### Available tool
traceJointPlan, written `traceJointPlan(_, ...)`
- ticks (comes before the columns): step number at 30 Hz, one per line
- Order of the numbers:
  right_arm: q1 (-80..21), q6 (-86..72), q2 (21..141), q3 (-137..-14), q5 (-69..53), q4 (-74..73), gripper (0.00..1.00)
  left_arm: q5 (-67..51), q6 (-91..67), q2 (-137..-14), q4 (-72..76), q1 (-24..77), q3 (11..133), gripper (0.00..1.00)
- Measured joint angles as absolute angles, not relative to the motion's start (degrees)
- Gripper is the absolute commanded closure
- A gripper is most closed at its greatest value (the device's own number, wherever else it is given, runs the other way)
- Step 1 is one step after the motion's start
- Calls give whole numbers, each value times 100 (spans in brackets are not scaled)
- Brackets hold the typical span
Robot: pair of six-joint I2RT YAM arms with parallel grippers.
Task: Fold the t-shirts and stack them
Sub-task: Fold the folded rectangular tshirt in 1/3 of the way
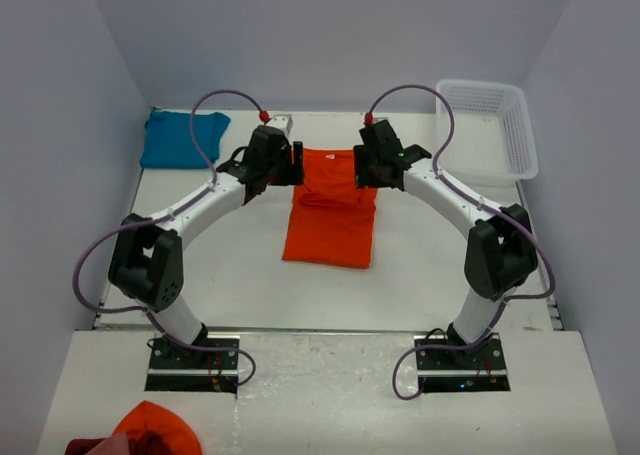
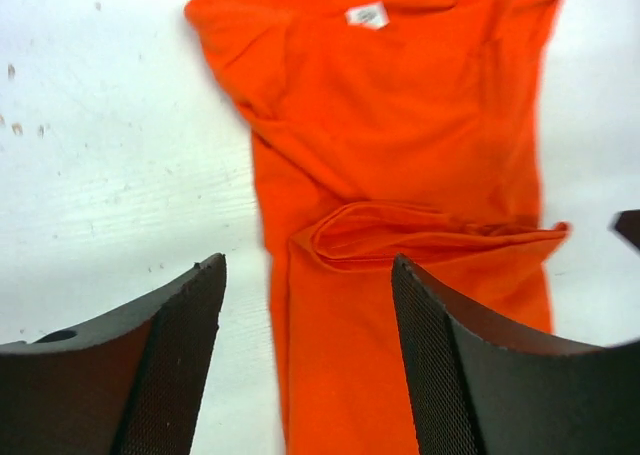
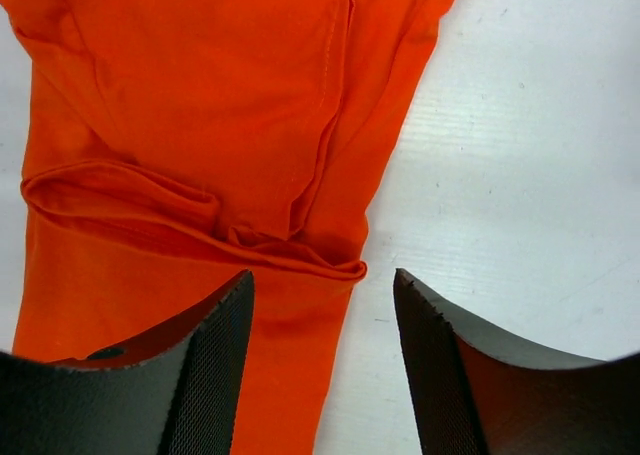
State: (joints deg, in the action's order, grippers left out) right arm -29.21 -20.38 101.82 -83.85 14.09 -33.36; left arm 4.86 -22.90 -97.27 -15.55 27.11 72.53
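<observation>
We have the orange shirt (image 1: 330, 215) lying in the middle of the surface (image 1: 430, 265), already narrowed into a long strip that runs near to far, its white neck label (image 2: 367, 15) at one end. A raised, rumpled ridge of cloth (image 3: 190, 225) crosses the strip from side to side. The teal shirt (image 1: 182, 140) lies folded in the far left corner, well apart from the orange one, and a white basket (image 1: 524, 135) stands in the far right corner. The left gripper (image 2: 308, 265) hovers over the left long edge of the orange shirt with its jaws apart and nothing between them, one finger over bare surface and the other over cloth. The right gripper (image 3: 322, 275) mirrors it on the right long edge, also spread wide and holding nothing. We judge the shirt to be light, limp and thin: it will sag and drape from wherever we pinch it, and a loose layer can slip out and undo the fold. It should not slide in the jaws much, since cotton grips well. We think the best hold is at both ends of the ridge, or at the two corners of one end, each pinch catching every layer right at the edge. Both sides should then lift evenly so the strip folds over without skewing or dragging.
</observation>
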Motion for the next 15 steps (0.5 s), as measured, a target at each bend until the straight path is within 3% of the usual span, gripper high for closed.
traceJointPlan(1,-2917,-2040,10116,-8342,1402,-3334,42,528,-2290,-9555,-1555,2749,7253,37)
traceJointPlan(2,-2917,-2043,10016,-8252,1396,-3343,56,534,-2298,-9384,-1549,2801,7253,44)
traceJointPlan(3,-2917,-2029,9904,-8130,1378,-3339,78,508,-2322,-9238,-1542,2860,7247,72)
traceJointPlan(4,-2917,-2010,9804,-8007,1334,-3339,100,445,-2373,-9135,-1500,2917,7207,92)
traceJointPlan(5,-2917,-2027,9717,-7889,1247,-3352,100,331,-2414,-9050,-1433,2982,7133,100)
traceJointPlan(15,-2919,-2460,9299,-6420,276,-3039,100,-1135,-2641,-9301,-882,3642,5756,100)
